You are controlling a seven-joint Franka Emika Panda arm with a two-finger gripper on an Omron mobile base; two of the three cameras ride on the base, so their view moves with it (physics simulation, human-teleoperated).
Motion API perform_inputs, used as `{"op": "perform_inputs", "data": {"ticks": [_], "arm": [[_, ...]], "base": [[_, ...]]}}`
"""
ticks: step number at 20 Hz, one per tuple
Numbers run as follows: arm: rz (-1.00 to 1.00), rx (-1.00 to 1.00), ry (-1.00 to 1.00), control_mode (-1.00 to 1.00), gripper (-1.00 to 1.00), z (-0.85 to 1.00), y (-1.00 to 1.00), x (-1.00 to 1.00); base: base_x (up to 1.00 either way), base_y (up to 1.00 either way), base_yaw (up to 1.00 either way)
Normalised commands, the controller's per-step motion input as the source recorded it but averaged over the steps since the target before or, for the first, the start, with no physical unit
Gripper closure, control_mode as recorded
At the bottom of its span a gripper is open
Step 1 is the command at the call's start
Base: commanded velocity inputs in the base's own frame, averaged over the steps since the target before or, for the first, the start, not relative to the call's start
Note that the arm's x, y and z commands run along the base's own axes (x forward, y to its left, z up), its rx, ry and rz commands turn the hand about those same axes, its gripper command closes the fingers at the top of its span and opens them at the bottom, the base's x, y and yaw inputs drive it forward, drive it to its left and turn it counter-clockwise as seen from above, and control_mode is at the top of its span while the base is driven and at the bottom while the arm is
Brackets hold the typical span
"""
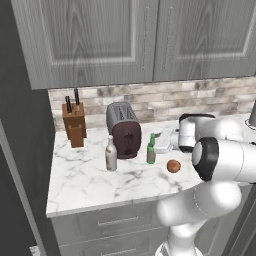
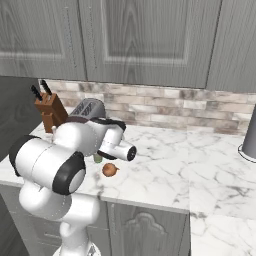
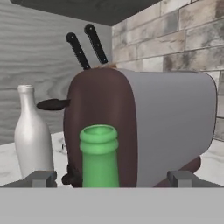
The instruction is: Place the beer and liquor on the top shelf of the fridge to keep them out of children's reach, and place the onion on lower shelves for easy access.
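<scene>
Partly hidden, the beer (image 3: 99,155) stands before the toaster (image 3: 144,127).

Light: even and soft in all views, moderately bright, with no visible source.
Shadows: faint and diffuse; small soft patches lay on the desk (image 1: 85,180) under the liquor (image 1: 111,154), the beer (image 1: 151,149) and the onion (image 1: 173,166).
Glare: a mild sheen showed on the white arm's shells; the beer's green neck looked flat, without highlights.
Dark areas: the left edge of the left base view was dim.
Sharpness: all pictures were slightly soft and low in resolution; wood grain and brick were smeared.
Distortion: none obvious at the edges.
</scene>
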Motion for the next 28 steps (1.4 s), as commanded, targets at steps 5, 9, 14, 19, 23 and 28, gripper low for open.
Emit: {"op": "perform_inputs", "data": {"ticks": [5, 9, 14, 19, 23, 28], "arm": [[0.00, 0.00, 0.00, -1.00, -1.00, -0.12, 0.03, 0.06], [0.00, 0.00, 0.00, -1.00, -1.00, -0.13, 0.14, 0.00], [0.01, 0.00, 0.00, -1.00, 1.00, -0.10, 0.25, 0.00], [0.00, 0.00, 0.01, -1.00, 1.00, 0.00, 0.09, 0.08], [0.00, 0.00, 0.00, -1.00, 1.00, 0.00, 0.00, 0.00], [0.01, 0.00, 0.00, -1.00, 1.00, 0.05, -0.01, -0.17]], "base": [[0.00, 0.00, 0.00], [0.00, 0.00, 0.00], [0.00, 0.00, 0.00], [0.00, 0.00, 0.00], [0.00, 0.00, 0.00], [0.00, 0.00, 0.00]]}}
